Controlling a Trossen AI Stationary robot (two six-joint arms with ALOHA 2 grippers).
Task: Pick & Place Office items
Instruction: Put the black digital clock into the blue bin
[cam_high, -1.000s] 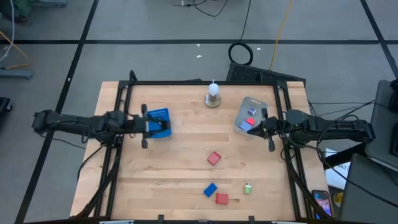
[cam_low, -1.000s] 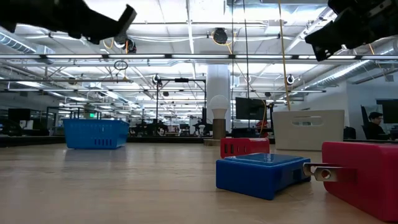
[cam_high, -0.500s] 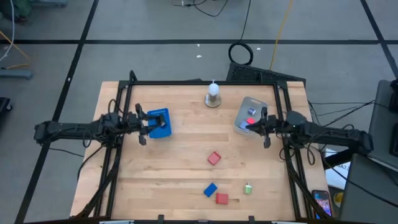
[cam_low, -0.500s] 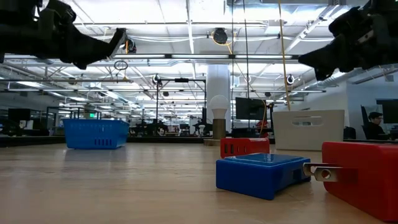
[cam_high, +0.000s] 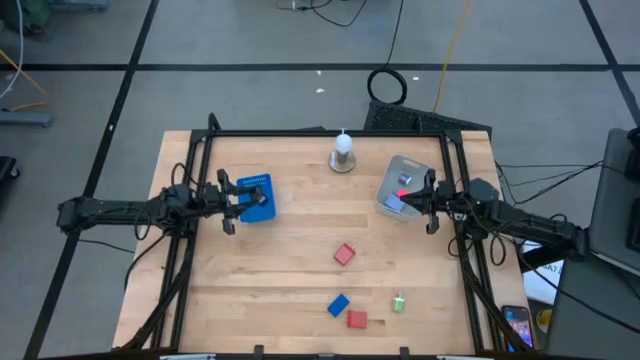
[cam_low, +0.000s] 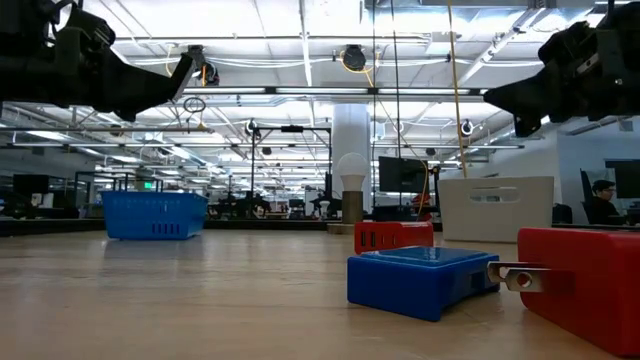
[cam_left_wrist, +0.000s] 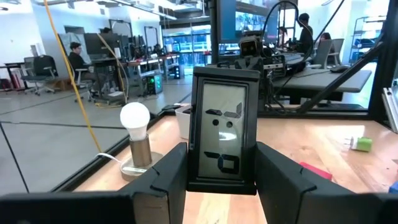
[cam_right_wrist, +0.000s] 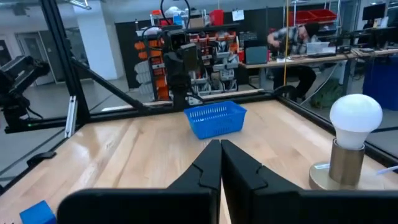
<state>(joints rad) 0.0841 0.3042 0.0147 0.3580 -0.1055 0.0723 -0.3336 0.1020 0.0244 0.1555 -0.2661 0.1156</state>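
L hand (cam_high: 235, 201) narrow, clamped on a flat black-framed piece (cam_left_wrist: 223, 138) that stands upright, long axis up-down between my fingers. Basket (cam_high: 257, 197) lies under the tips, so the drop looks like a short reach down. L arm stretched level, well above the counter (cam_high: 290, 260).

R hand (cam_high: 427, 201) pinched shut, empty, at the tub (cam_high: 396, 170) edge, arm level too.

Loose items sit on the counter's near half: red (cam_high: 344, 254), blue (cam_high: 338, 304), 2nd red (cam_high: 357, 319), green (cam_high: 398, 301). All closer to the R hand, I reckon.
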